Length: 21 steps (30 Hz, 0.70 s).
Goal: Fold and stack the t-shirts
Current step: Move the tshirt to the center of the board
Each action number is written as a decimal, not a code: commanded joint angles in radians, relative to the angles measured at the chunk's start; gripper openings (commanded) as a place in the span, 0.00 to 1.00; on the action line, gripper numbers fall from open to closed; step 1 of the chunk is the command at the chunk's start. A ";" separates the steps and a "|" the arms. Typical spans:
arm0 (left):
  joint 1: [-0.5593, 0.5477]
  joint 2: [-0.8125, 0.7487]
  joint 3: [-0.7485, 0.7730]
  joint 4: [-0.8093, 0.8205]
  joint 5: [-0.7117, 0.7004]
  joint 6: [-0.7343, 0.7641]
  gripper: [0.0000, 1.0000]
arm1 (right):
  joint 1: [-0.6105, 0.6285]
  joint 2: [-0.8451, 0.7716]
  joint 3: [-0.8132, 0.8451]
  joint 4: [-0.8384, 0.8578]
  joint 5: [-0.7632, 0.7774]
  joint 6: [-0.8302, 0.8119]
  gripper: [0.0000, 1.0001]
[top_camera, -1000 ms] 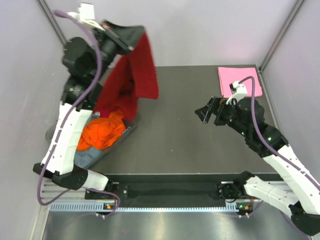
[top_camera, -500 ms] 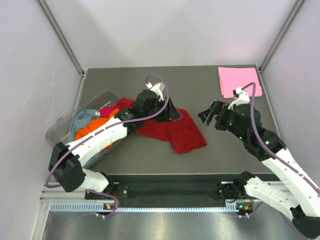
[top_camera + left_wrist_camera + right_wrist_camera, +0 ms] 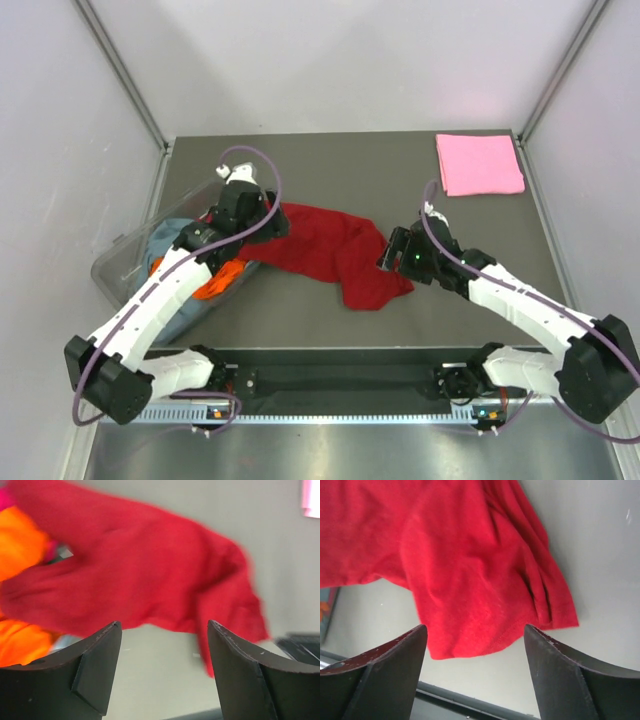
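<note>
As the overhead view shows, the dark red shirt lies crumpled and unfolded on the middle of the table. Its left end reaches the clear tub, and its right end bunches into a loose flap towards the near edge.

Left gripper: positioned over the left end of the dark red shirt, just beside the tub. The wrist view shows its fingers spread wide with nothing between them; the red cloth lies beyond the tips. Whether the fingers touch the cloth cannot be told.

Right gripper: positioned at the right end of the same shirt. Its wrist view shows the fingers apart and empty, above the hemmed lower edge of the red cloth.

Other shirts: an orange shirt and a grey-blue shirt lie heaped in the tub at the left of the table. A pink shirt, folded flat into a neat rectangle, sits at the far right corner, well apart from both arms.
</note>
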 commanded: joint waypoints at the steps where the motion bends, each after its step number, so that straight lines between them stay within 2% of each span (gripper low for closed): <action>1: 0.113 0.019 -0.045 -0.069 0.038 0.034 0.73 | 0.003 -0.007 -0.045 0.120 -0.024 0.115 0.77; 4: 0.177 0.030 -0.071 -0.049 0.051 0.040 0.73 | 0.005 -0.004 -0.104 0.151 -0.037 0.160 0.75; 7: 0.193 0.058 -0.075 -0.032 0.051 0.051 0.72 | 0.006 0.007 -0.135 0.159 -0.039 0.169 0.73; 15: 0.233 0.105 -0.046 -0.101 -0.124 0.063 0.70 | 0.025 0.016 -0.201 0.214 -0.062 0.189 0.72; 21: 0.377 0.055 -0.095 -0.068 -0.051 0.028 0.63 | 0.026 0.002 -0.216 0.254 -0.060 0.180 0.67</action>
